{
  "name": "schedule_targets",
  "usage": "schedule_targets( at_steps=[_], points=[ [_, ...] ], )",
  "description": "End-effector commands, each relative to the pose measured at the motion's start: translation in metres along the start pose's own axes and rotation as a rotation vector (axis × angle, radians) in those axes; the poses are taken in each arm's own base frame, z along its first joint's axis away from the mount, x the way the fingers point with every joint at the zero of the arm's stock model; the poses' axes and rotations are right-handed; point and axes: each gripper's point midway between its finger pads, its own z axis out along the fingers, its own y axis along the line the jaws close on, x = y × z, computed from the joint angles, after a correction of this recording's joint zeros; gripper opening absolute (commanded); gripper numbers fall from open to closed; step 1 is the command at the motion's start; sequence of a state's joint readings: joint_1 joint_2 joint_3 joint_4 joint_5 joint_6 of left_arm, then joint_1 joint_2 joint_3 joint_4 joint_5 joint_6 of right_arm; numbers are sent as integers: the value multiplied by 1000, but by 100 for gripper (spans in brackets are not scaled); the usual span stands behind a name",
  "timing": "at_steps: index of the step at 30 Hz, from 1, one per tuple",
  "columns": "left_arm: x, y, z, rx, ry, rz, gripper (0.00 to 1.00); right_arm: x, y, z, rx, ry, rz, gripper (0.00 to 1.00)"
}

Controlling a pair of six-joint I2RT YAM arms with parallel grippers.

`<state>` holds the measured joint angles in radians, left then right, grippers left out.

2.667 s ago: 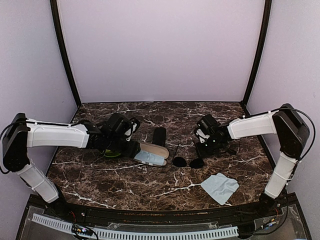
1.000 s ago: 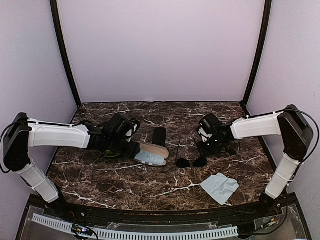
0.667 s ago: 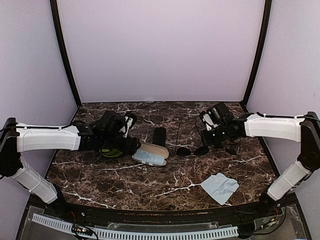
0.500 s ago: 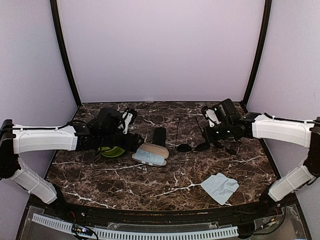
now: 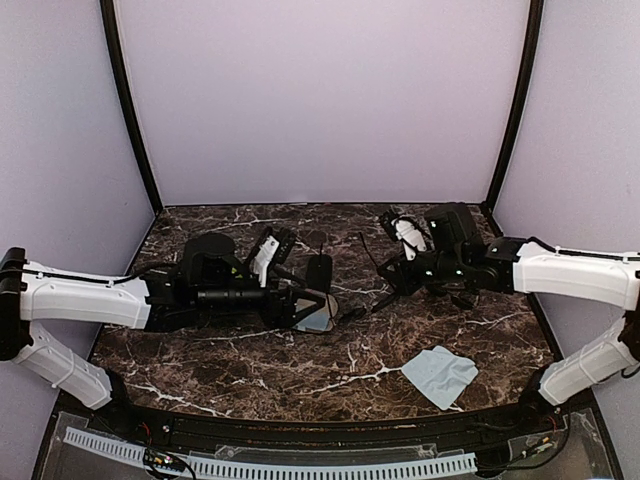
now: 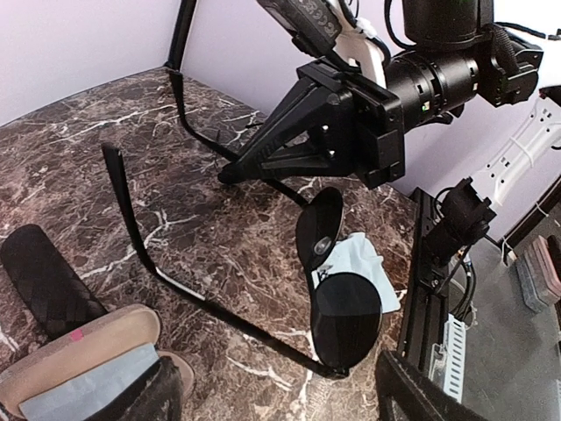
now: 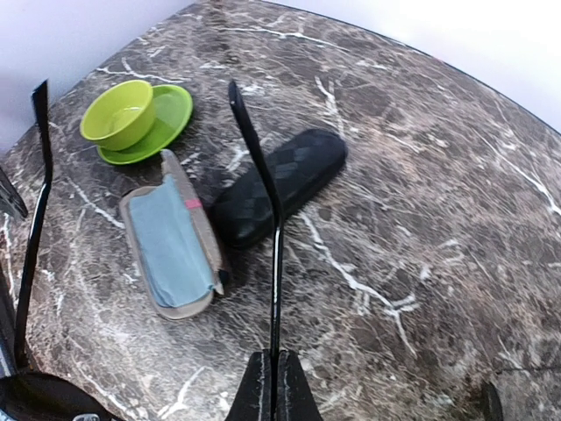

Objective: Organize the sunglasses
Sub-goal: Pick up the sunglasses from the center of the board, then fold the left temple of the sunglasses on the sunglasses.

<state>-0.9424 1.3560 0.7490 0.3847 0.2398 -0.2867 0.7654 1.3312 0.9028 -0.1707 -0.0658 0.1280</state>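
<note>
Black-wire sunglasses [image 6: 346, 317]: held off marble table [image 7: 421, 175], round lenses hanging low, both temple arms unfolded, just beside open case [image 6: 92, 340].
Handling: probably light, thin, springy, easily bent; lenses likely to smudge and scratch. Best taken by temple arm or bridge, not lens faces.
Right gripper [image 7: 272, 386]: pinched tight on one temple arm, part-way along.
Left gripper [image 5: 305, 298]: jaws spread wide, nothing held, raised near open case, facing lenses.
Open case: blue cloth [image 7: 171, 237] inside; closed black case [image 7: 276, 184] just beside.
Risk: one-arm grip, frame may swing.
</note>
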Motion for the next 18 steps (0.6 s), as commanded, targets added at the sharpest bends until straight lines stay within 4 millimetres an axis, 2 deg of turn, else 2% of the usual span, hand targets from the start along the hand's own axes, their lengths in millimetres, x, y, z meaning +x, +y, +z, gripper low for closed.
schedule_targets(
  at_steps=[1,6,12,15,18],
  points=[
    [-7,-20,-2,93,-45,70,78,-15,23,2,-80,-84,-39,0],
    [-3,-30,0,112,-32,120,78,-10,30,8,-93,-70,-33,0],
    [5,-25,8,71,11,125,78,-11,30,11,-84,-75,8,0],
    [4,-20,5,32,-8,115,78,-12,27,11,-70,-77,25,0],
    [-2,-5,-3,-57,-59,78,80,-11,25,10,-57,-81,32,0]
  ],
)
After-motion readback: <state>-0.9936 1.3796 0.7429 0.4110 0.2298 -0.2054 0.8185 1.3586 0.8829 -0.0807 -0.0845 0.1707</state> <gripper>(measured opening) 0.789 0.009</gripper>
